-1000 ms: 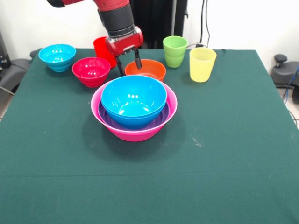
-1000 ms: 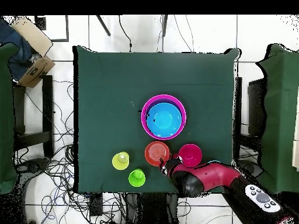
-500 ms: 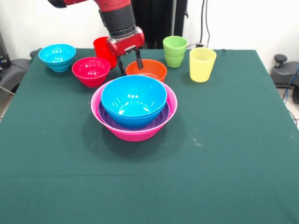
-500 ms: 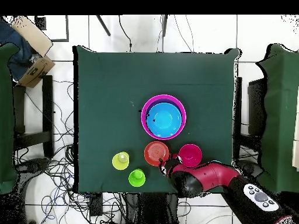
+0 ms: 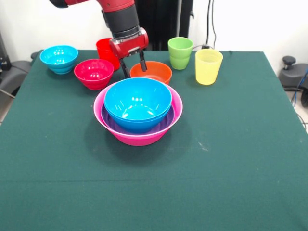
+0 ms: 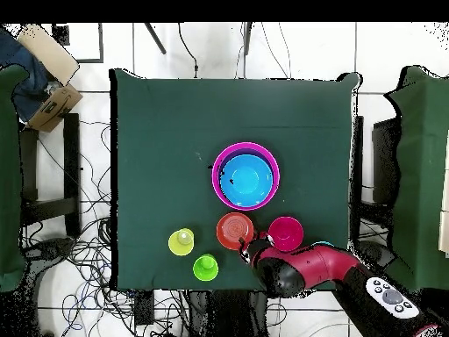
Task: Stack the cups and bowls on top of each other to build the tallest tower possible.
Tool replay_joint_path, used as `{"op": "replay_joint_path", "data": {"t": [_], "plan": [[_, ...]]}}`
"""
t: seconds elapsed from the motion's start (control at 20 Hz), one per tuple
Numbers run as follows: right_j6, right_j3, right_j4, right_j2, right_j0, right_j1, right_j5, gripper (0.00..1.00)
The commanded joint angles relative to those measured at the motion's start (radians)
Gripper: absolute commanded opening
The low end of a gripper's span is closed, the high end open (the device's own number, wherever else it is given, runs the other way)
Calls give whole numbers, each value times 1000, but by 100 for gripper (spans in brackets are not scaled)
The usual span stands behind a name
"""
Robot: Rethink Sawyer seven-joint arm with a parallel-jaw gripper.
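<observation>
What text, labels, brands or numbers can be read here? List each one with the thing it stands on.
None can be read.
The cups, red, green and yellow, are plain.
The bowls, from the pink bowl to the cyan bowl, bear no print.
The gripper and the arm's red casing show no legible marking.
The cardboard box beside the table shows no legible print.

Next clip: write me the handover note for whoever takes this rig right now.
Gripper: open, fingers straddling the left rim of the orange bowl, nothing lifted.
Tower: blue bowl in purple in pink, mid-table.
Loose: magenta-red bowl, cyan bowl, red cup, green cup, yellow cup.
Left: orange bowl first, then the rest.
</observation>
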Motion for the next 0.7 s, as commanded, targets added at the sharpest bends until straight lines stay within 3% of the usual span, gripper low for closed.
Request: {"op": "replay_joint_path", "data": {"t": [0.05,0.3,0.35,0.5,0.7], "plan": [[19,-97,-76,7,35,11,-16,100],[47,-101,-75,-14,54,8,-44,100],[50,-101,-78,-18,59,8,-54,0],[60,-106,-73,-34,79,4,-45,0],[36,-92,-52,-3,51,-8,-20,0]]}}
